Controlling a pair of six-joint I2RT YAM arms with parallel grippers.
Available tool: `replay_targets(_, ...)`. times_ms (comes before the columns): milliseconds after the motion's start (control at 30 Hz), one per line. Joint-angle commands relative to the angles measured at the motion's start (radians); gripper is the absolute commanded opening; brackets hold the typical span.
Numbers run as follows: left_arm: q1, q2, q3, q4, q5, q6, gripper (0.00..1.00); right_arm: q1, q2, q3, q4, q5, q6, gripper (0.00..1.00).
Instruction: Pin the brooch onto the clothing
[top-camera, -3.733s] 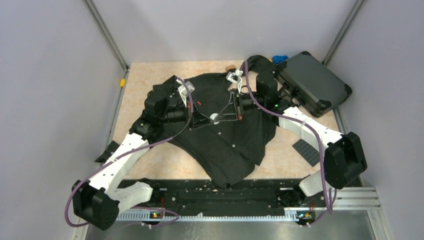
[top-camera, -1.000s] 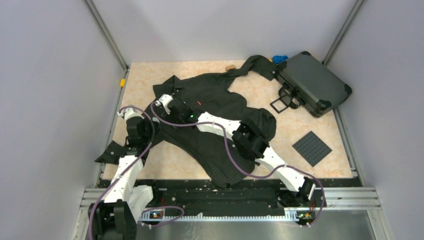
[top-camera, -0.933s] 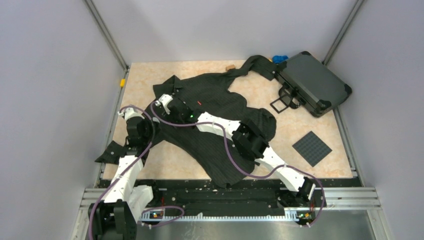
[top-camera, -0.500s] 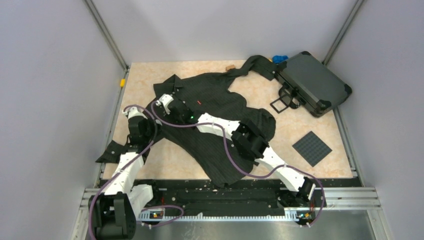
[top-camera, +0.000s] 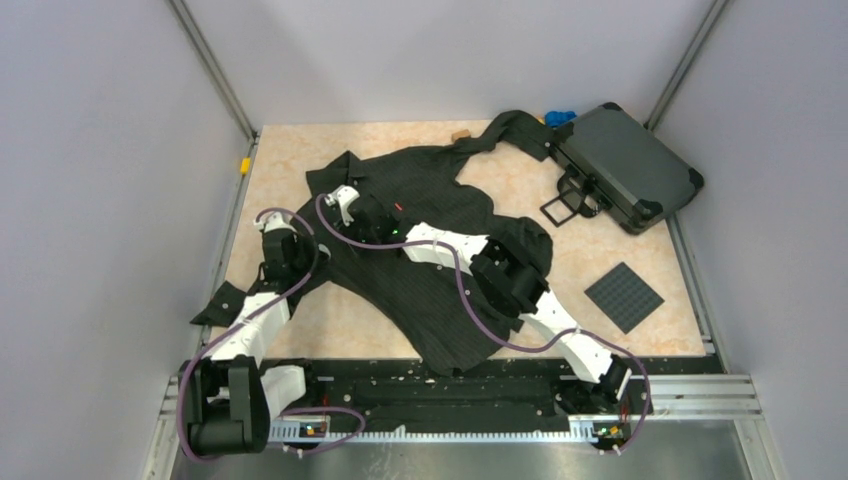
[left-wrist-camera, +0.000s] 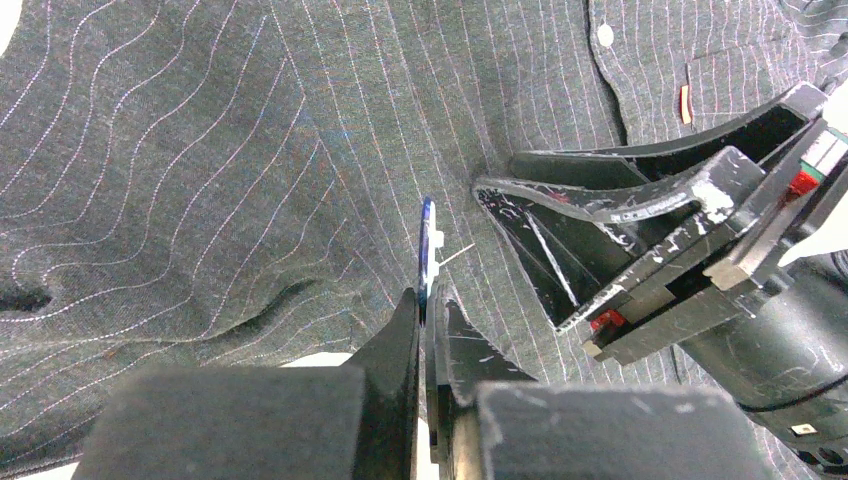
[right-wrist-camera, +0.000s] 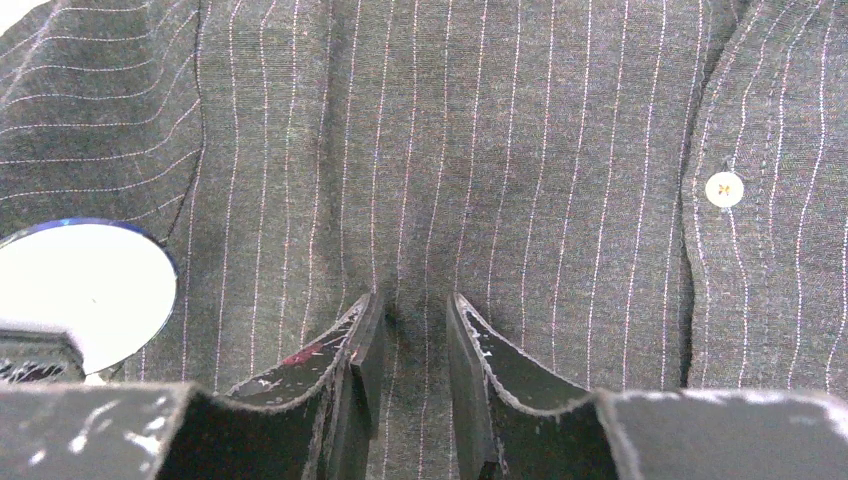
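Note:
The black pinstriped shirt (top-camera: 440, 200) lies spread on the table. In the left wrist view my left gripper (left-wrist-camera: 428, 300) is shut on the brooch (left-wrist-camera: 428, 235), a thin blue-rimmed disc seen edge-on, with its pin pointing right just above the cloth (left-wrist-camera: 250, 150). My right gripper (left-wrist-camera: 480, 187) comes in from the right, close to the pin. In the right wrist view my right gripper (right-wrist-camera: 410, 310) is closing on a raised fold of shirt (right-wrist-camera: 560, 150), and the brooch (right-wrist-camera: 85, 290) shows as a white disc at the left. In the top view both grippers meet near the collar, left (top-camera: 297, 232) and right (top-camera: 345, 205).
A dark hard case (top-camera: 625, 165) stands at the back right with a bright-blue toy piece (top-camera: 560, 117) at its left. A dark grey studded plate (top-camera: 624, 297) lies at the right. The shirt's red tag (left-wrist-camera: 685, 103) and a white button (right-wrist-camera: 724, 189) are near my right gripper.
Both arms left the shirt's middle for its left collar side. In the last second my left gripper moved right toward my right gripper, which shifted slightly up and right.

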Motion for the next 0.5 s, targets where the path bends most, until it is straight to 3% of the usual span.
replay_targets(0,0.002,0.023,0.045,0.079,0.023,-0.009,0.0,-0.009,-0.101,-0.022,0.044,-0.045,0.024,0.27)
replay_targets(300,0.002,0.098,0.066,0.117,0.074,0.019,0.0,-0.022,-0.095,-0.038,0.068,-0.075,0.046,0.0)
replay_targets(467,0.002,0.153,0.08,0.119,0.084,0.032,0.0,-0.035,-0.132,-0.1,0.15,-0.109,0.083,0.0)
